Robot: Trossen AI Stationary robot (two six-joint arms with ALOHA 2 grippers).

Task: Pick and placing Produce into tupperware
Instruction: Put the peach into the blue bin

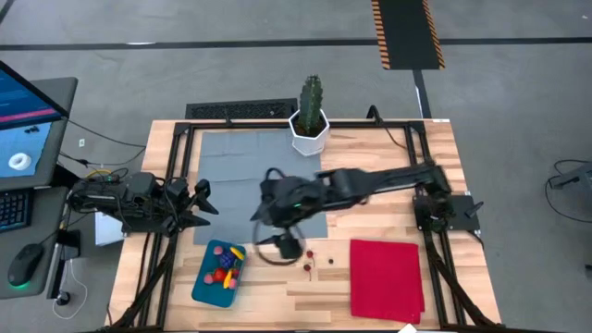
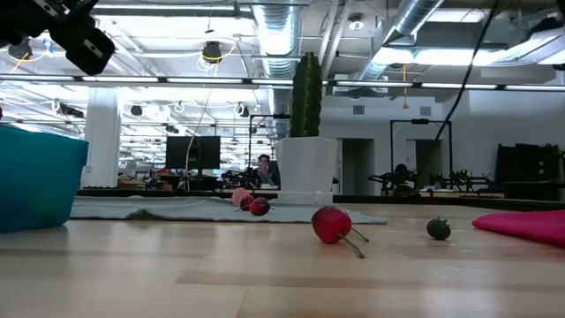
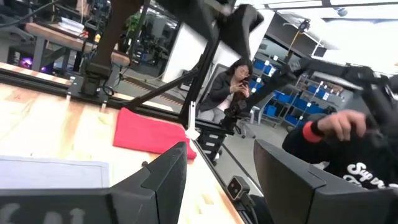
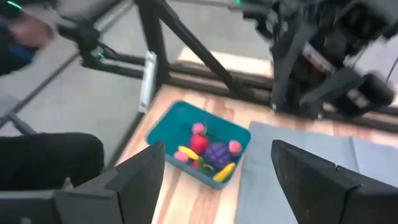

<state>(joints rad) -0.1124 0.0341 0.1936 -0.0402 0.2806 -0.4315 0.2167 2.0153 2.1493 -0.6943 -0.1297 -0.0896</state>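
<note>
We find the right arm stretched from its base across the wooden counter (image 1: pixel 388 277), elbow bent, its wrist over the grey mat (image 1: pixel 242 162). The right tool (image 1: pixel 277 242) hangs above the counter with fingers (image 4: pixel 138 175) spread wide and nothing between them. The shallow teal-blue rectangular plastic container (image 4: pixel 198 142) sits on the counter just beyond and below that tool, toward the left arm. It holds a purple grape bunch (image 4: pixel 216 154), a red piece (image 4: pixel 198 142), pink pieces and yellow pieces. Near the right tool, on its side away from the container, a red toy cherry (image 2: pixel 332 223) and a small dark piece (image 2: pixel 438 229) lie loose on the counter; two more small red pieces (image 2: pixel 251 203) rest at the mat's edge. The left arm is folded at the counter's left edge, its tool (image 3: pixel 217 180) held open and empty, pointing across the counter. A flat red cloth (image 1: pixel 386 277) lies well apart from both tools.
</note>
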